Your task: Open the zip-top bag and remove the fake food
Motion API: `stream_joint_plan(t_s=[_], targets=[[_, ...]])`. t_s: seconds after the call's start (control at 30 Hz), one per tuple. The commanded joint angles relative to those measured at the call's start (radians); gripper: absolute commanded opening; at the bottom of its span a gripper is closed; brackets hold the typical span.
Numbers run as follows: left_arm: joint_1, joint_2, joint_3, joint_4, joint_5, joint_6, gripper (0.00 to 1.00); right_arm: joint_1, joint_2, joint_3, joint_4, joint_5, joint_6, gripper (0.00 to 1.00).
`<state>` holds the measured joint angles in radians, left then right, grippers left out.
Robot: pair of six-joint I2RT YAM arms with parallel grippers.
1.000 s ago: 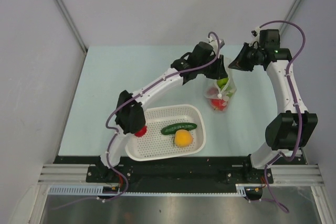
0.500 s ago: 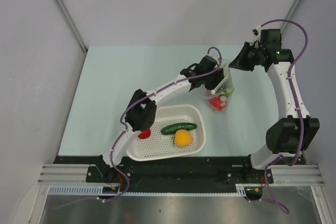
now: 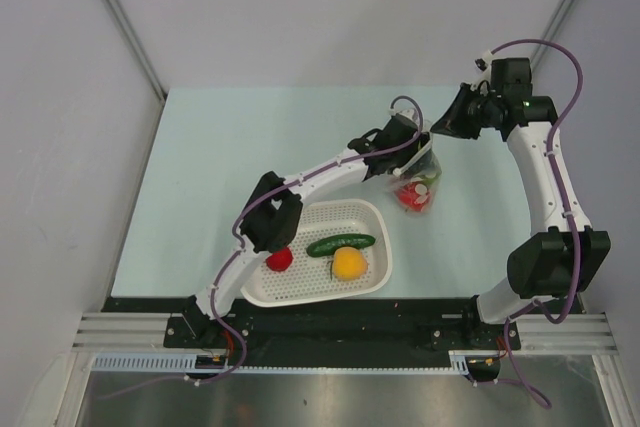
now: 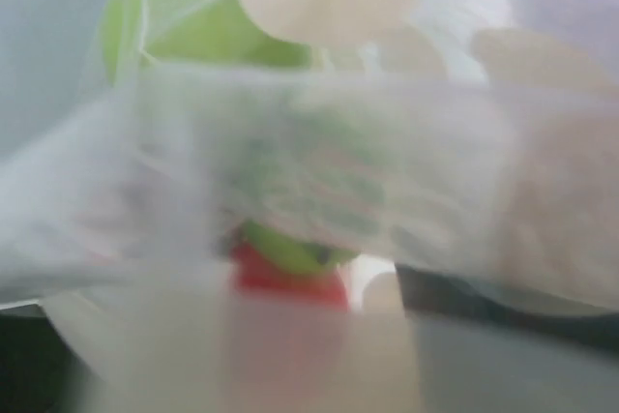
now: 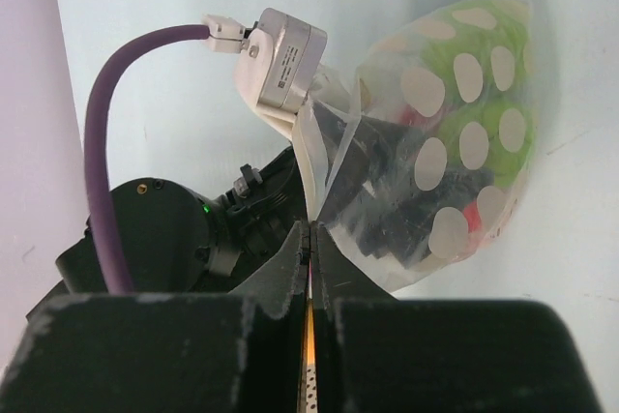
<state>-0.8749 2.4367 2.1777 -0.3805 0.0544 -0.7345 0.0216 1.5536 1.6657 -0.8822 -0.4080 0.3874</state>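
Clear zip-top bag stays clamped in my right end effector; my left end effector, grip untellable, now reaches inside.

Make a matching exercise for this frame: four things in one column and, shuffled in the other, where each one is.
Column one
1. cucumber
2. orange fruit
3. green fruit
4. right gripper

Column two
A. inside the zip-top bag
B. in the basket, by its near rim
C. pinching the zip-top bag's edge
D. lying across the middle of the basket

Pairs: 1-D, 2-B, 3-A, 4-C
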Motion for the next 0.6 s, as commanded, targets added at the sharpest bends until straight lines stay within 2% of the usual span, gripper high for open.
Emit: stream_joint_plan(t_s=[0.0, 0.13, 0.33, 0.43, 0.53, 0.57], targets=[[-0.006, 0.013, -0.036, 0.041, -0.053, -0.092, 0.75, 0.001, -0.044, 0.003, -0.011, -0.015, -0.004, 0.00], [-0.004, 0.022, -0.045, 0.081, -0.096, -0.138, 0.76, 0.001, -0.055, -0.017, -0.012, -0.014, -0.010, 0.00], [-0.004, 0.054, -0.045, 0.141, -0.087, -0.190, 0.78, 0.001, -0.066, -0.021, -0.023, -0.012, -0.016, 0.00], [-0.003, 0.067, -0.044, 0.166, -0.064, -0.203, 0.72, 0.000, -0.064, -0.015, -0.027, -0.012, -0.018, 0.00], [-0.004, 0.061, -0.047, 0.163, -0.064, -0.198, 0.61, 0.000, -0.061, -0.012, -0.029, -0.015, -0.018, 0.00], [-0.003, 0.061, -0.047, 0.164, -0.064, -0.186, 0.53, -0.003, -0.063, -0.011, -0.028, -0.015, -0.018, 0.00]])
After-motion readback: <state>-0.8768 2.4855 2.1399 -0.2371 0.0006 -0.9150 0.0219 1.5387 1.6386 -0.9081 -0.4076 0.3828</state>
